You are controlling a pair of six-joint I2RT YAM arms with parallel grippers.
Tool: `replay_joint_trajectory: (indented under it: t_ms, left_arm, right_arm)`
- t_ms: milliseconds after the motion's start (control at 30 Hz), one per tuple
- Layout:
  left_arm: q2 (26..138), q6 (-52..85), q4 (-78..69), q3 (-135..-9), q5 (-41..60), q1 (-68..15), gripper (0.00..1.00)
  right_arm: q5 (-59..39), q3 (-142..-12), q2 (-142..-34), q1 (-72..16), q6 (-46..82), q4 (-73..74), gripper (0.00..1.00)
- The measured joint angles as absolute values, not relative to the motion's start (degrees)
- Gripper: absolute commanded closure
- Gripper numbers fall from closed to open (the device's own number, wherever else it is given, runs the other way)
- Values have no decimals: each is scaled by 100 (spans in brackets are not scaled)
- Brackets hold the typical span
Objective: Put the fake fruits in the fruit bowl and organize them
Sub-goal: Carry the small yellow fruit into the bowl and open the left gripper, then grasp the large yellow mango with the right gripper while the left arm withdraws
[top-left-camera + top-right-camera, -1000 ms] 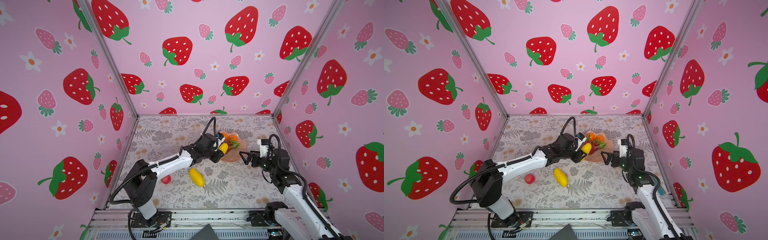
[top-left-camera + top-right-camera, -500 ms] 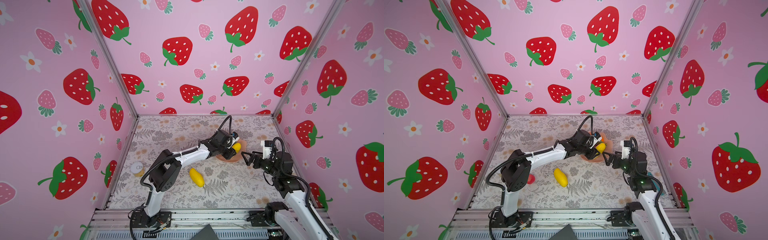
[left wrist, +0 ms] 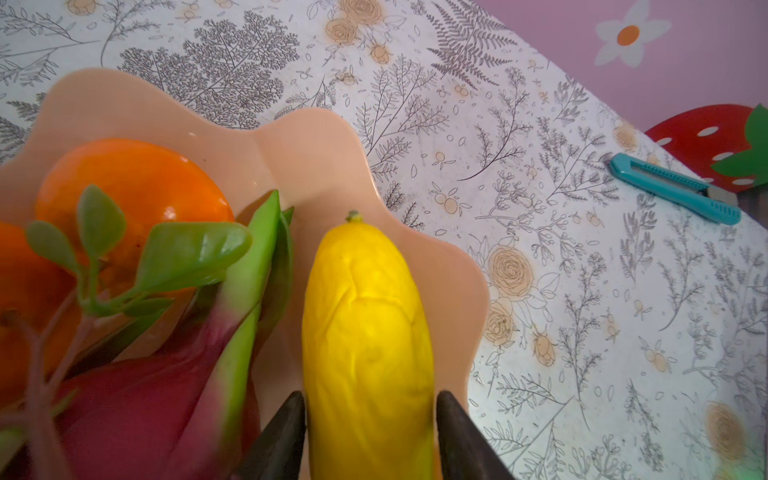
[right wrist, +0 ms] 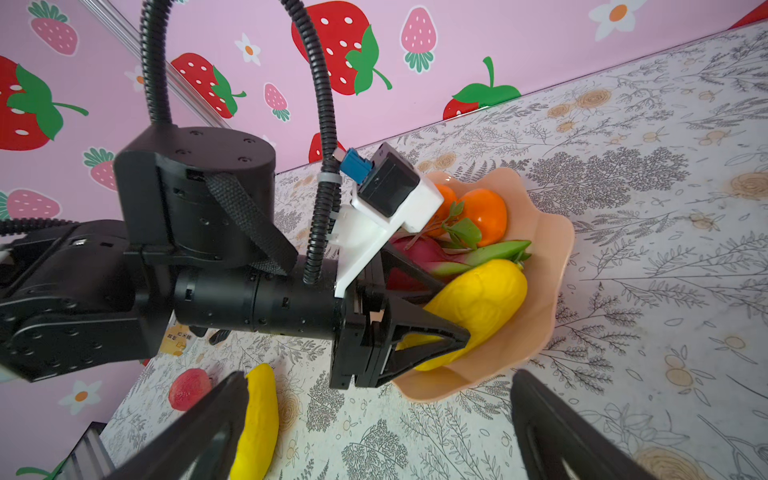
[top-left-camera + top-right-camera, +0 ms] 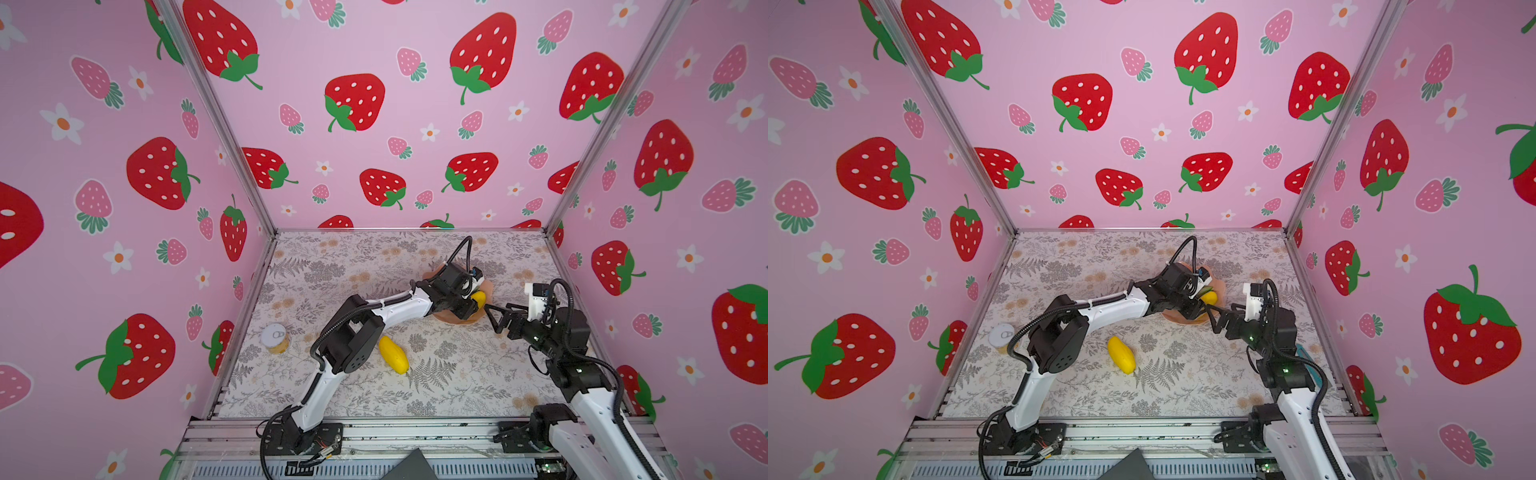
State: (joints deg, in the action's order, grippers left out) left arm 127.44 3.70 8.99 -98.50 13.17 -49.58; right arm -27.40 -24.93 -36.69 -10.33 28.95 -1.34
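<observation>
Yellow fruit (image 3: 365, 332), stem toward bowl (image 3: 316, 137) rim

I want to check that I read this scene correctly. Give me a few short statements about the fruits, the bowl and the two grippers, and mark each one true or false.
1. The two oranges lie in the fruit bowl. True.
2. Both yellow fruits are in the bowl. False: the loose yellow fruit lies on the table, outside the bowl.
3. The right gripper holds the red-pink fruit. False: the right gripper is open and empty, and the red-pink fruit lies on the table.
4. The fingers of the left gripper flank the other yellow fruit, which is in the bowl. True.
</observation>
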Motion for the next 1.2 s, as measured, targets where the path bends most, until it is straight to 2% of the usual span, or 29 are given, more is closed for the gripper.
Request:
replay_joint_trajectory:
  t_ms: [167, 367, 467, 600, 700, 767, 867, 967, 1200]
  left_arm:
    - [12809, 338, 897, -10038, 1267, -4958, 35]
    - [12599, 329, 908, -9872, 1188, -4967, 34]
    - [11841, 397, 945, -9209, 847, -4967, 33]
    - [10237, 681, 917, -8012, 152, -4893, 28]
    - [8930, 1125, 1041, -7048, -21, -4539, 23]
    - [8095, 1492, 1334, -6442, -47, -4101, 19]
    - [7179, 1940, 2196, -5927, -193, -3623, 12]
    - [6453, 2335, 3205, -5752, -375, -3538, 9]
    - [5017, 3238, 4689, -5245, -733, -3098, 7]
  right_arm:
    - [-2740, -2462, -3669, -1033, 2910, -139, 1]
    - [-2742, -2462, -3732, -1033, 2908, -137, 1]
    - [-2803, -2469, -3800, -1033, 2790, -132, 1]
    - [-3024, -2543, -4038, -1219, 2519, -19, 1]
    - [-2921, -2716, -4480, -1885, 2333, 89, 1]
    - [-2665, -2906, -4980, -2770, 2174, 176, 1]
    - [-2392, -3347, -5961, -3957, 2008, 368, 1]
    - [-2200, -3815, -7052, -4755, 1914, 692, 1]
    - [-1872, -4943, -9013, -5548, 1726, 784, 5]
